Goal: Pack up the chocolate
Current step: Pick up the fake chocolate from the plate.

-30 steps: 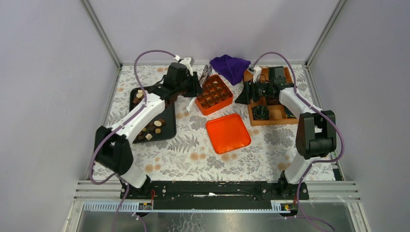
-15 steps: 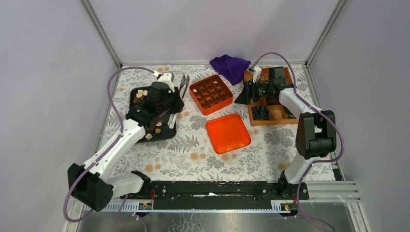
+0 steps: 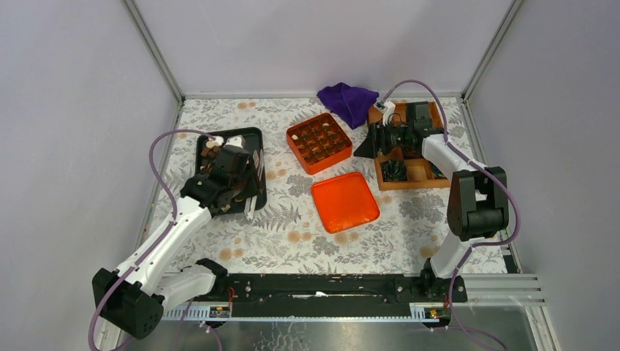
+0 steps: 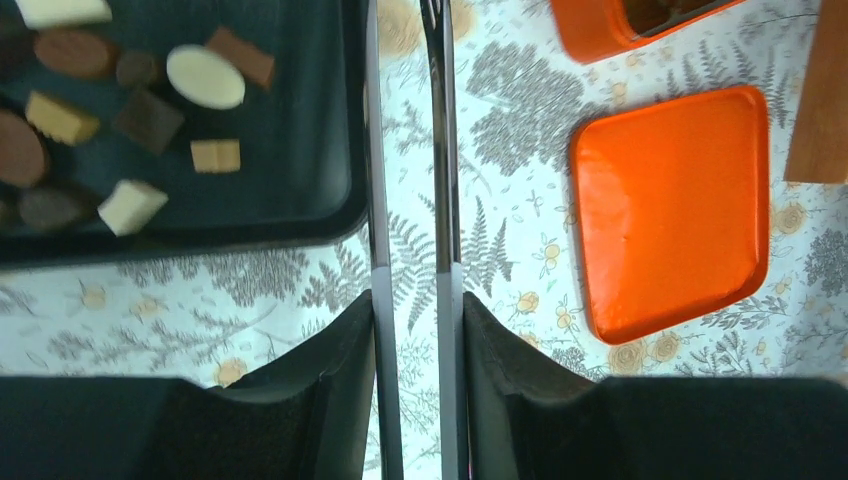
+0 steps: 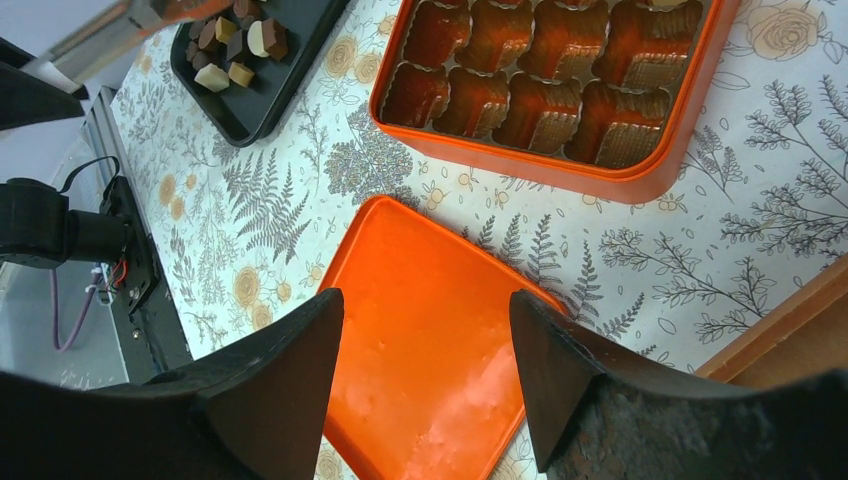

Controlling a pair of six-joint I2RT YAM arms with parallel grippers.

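Small brown, tan and cream pieces of chocolate [image 4: 205, 76] lie in a black tray [image 4: 300, 120] at the left, also showing as chocolate [image 3: 212, 144] past my left arm. My left gripper [image 4: 412, 300] is shut on thin metal tweezers [image 4: 441, 150], whose two arms run along the tray's right edge with nothing between them. An orange box [image 3: 319, 142] lined with a brown moulded plastic insert stands at the back centre. The right gripper [image 5: 425, 300] hangs open and empty beside the box, over the orange lid [image 5: 420, 400].
The orange lid [image 3: 344, 201] lies flat in the middle of the floral cloth. A wooden tray [image 3: 413, 179] with dark crinkled wrappers [image 3: 395, 170] sits at the back right, under my right arm. A purple cloth [image 3: 349, 101] is bunched against the back wall.
My left arm has swung from over the orange box back left and nearer, carrying the tweezers to the black tray's right edge. The right arm has not moved.
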